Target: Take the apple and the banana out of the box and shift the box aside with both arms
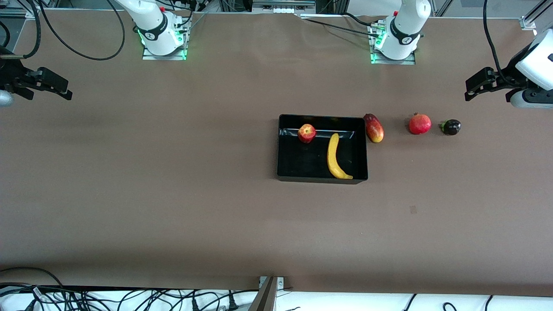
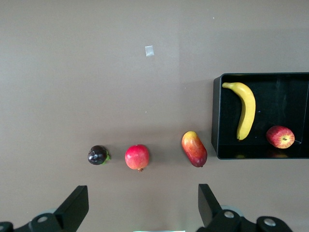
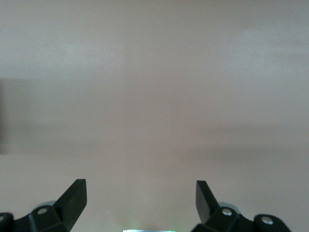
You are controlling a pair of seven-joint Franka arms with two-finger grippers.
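Close beside the box (image 1: 322, 177), a mango (image 1: 374, 128).

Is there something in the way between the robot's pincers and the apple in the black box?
Nothing visible blocks it. The apple lies uncovered in the box beside the banana. Both pincers are open and up in the air: the left pincer over the table's left-arm end, the right pincer over its right-arm end. The mango lies outside the box.
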